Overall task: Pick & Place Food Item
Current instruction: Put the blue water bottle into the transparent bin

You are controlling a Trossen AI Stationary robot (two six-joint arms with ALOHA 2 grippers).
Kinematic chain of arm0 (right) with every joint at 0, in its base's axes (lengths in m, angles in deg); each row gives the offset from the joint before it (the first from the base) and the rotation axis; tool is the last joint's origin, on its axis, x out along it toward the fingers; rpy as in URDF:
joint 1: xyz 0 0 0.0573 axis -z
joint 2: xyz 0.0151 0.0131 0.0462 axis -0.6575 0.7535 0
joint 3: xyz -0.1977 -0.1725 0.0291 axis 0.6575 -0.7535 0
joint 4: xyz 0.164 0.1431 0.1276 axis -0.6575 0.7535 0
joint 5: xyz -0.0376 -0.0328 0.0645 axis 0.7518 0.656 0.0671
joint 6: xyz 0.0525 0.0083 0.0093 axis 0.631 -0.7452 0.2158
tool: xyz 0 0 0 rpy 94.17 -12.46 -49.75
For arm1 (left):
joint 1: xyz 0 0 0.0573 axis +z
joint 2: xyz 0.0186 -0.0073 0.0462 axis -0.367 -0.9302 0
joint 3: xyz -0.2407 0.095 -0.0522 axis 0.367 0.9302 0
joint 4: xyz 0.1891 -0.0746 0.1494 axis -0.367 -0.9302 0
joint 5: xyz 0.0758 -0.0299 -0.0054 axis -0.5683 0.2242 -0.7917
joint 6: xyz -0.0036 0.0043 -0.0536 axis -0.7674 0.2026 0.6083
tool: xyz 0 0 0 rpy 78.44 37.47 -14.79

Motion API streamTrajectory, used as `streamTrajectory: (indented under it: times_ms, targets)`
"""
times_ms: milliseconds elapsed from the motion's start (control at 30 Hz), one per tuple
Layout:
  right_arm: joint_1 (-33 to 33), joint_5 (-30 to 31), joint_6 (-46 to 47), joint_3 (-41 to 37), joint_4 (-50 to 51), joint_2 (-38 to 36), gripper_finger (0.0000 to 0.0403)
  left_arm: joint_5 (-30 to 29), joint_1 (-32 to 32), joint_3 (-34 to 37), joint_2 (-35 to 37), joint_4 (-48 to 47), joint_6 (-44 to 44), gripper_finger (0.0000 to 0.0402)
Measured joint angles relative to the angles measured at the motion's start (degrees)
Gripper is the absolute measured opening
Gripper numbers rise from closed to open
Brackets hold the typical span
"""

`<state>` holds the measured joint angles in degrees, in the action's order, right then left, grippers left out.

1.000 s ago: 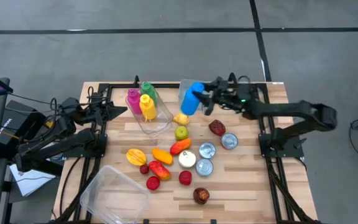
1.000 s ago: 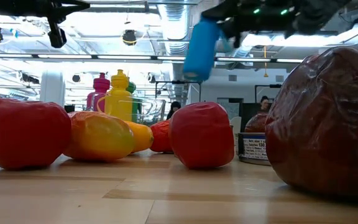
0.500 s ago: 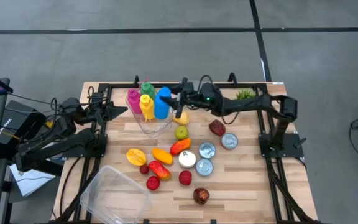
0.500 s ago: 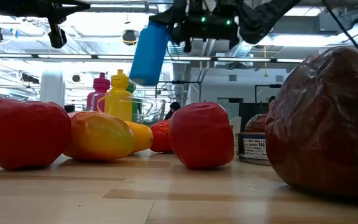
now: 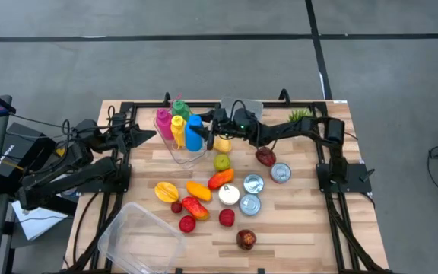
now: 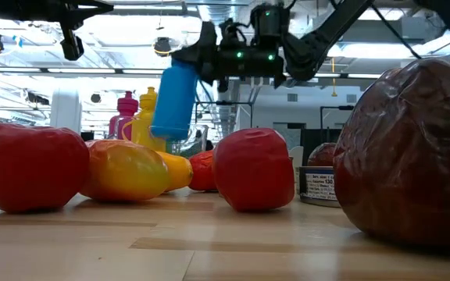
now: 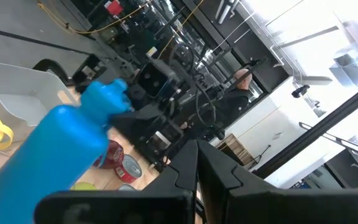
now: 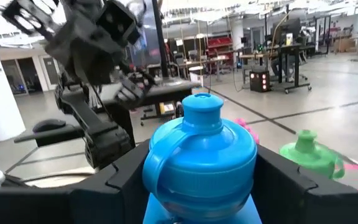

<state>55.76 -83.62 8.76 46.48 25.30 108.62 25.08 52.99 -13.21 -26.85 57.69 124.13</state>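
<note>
A blue bottle point(image 5: 195, 131) with a looped cap is held in my right gripper point(image 5: 206, 131), which is shut on it. It hangs over the right part of a clear container point(image 5: 182, 152) at the table's far middle. A pink bottle point(image 5: 163, 120), a yellow bottle point(image 5: 179, 129) and a green bottle point(image 5: 179, 109) stand in that container. The low view shows the blue bottle point(image 6: 172, 101) tilted a little beside the yellow one point(image 6: 148, 117). My left gripper point(image 5: 147, 135) waits shut at the table's left, its fingers point(image 7: 197, 180) pressed together. My right gripper pinches the blue bottle's upper body point(image 8: 201, 168) between its two fingers point(image 8: 114, 180), one on each side below the shoulder. The fingers come level from the table's right. The bottle stands nearly upright with its cap point(image 8: 202, 107) up, lifted clear of the table.
Toy foods lie in the table's middle: a green apple point(image 5: 221, 161), an orange piece point(image 5: 219, 179), a yellow fruit point(image 5: 166, 190), red pieces point(image 5: 194, 207) and cans point(image 5: 253, 184). A clear tub point(image 5: 139, 237) sits at the near left. A green sprig point(image 5: 300, 116) lies at the far right.
My right gripper has carried the blue bottle toward the table's left edge and downward. It went from over the far middle part of the table to beside the yellow bottle over the clear container. The bottle has stayed in the hold with its cap up.
</note>
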Motion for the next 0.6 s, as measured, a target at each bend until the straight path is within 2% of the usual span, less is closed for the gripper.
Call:
streamTrajectory:
  times_ms: [333, 600]
  targets:
    - [0.09, 0.13, -4.59, 1.49, 2.68, 2.47, 0.021, -0.01, 0.0, 0.0, 0.02, 0.02, 0.0, 0.0]
    - [0.01, 0.37, -6.31, 1.49, 7.41, 2.54, 0.0224, -0.01, 0.0, 0.0, 0.02, 0.0, 0.0, 0.0]
